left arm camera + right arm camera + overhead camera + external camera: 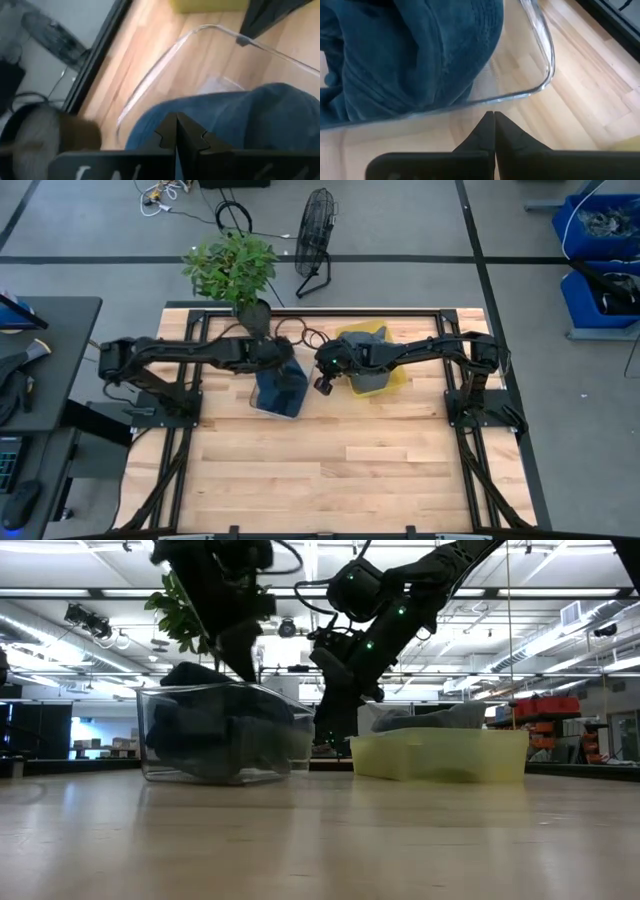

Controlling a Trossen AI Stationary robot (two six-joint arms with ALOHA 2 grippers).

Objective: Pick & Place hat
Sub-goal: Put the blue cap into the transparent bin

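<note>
A blue hat [280, 392] lies crumpled inside a clear bin [258, 406] at the table's middle, far half. My left gripper [288, 366] hangs shut over the bin, pointing down at the hat [240, 120]. My right gripper [323, 383] is shut and stands just outside the bin's right wall [545, 65], low over the wood. To the right of it, a yellow bin [398, 380] holds a grey hat [368, 370]. In the low view the clear bin [160, 745] and the yellow bin [440, 755] stand side by side. My left gripper [176, 120] has its shut fingertips right at the blue hat's cloth [200, 112], coming from above. I cannot tell whether they touch it or pinch any of it.
A potted plant [235, 265] stands at the table's far edge behind the clear bin. A fan [315, 235] stands on the floor beyond. The black frame [180, 420] runs along both table sides. Bare wood [340, 470] fills the near half.
</note>
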